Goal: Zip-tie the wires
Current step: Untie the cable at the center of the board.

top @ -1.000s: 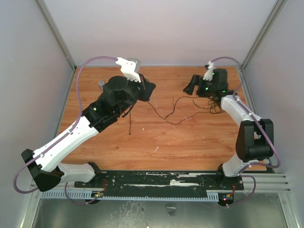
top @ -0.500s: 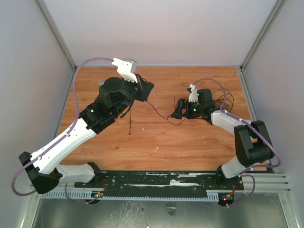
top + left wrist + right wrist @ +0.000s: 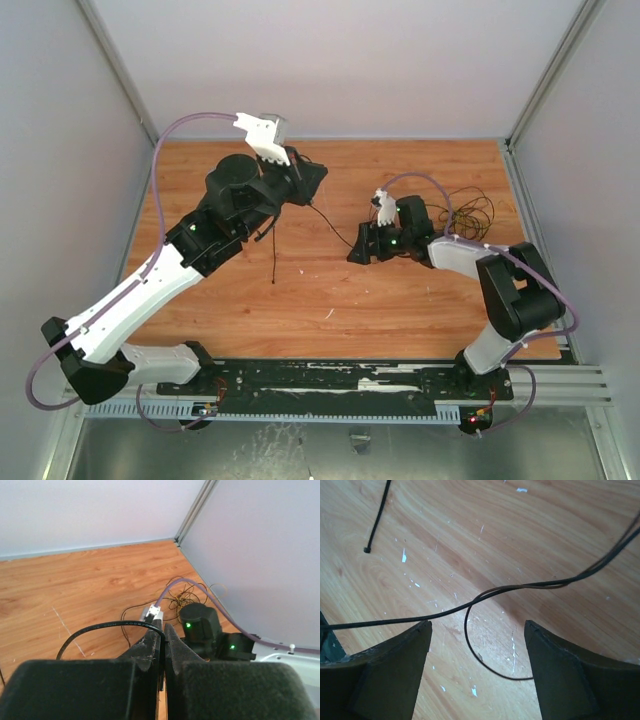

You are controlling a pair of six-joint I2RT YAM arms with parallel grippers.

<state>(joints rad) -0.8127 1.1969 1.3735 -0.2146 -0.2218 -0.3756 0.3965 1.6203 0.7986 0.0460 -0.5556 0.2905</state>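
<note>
Thin wires (image 3: pixel 485 597) look light, limp, springy, likely slippery. Left hand (image 3: pixel 162 635) clenched on one strand; right hand (image 3: pixel 477 627) released, straddling two strands above bench (image 3: pixel 545 540); best pinch where they merge

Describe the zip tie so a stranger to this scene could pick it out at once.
On the wooden table, look just right of the left arm. The zip tie lies there on bare wood, pointing from near to far. It is one straight, stiff black strip, while the wires curl in thin loops.
</note>
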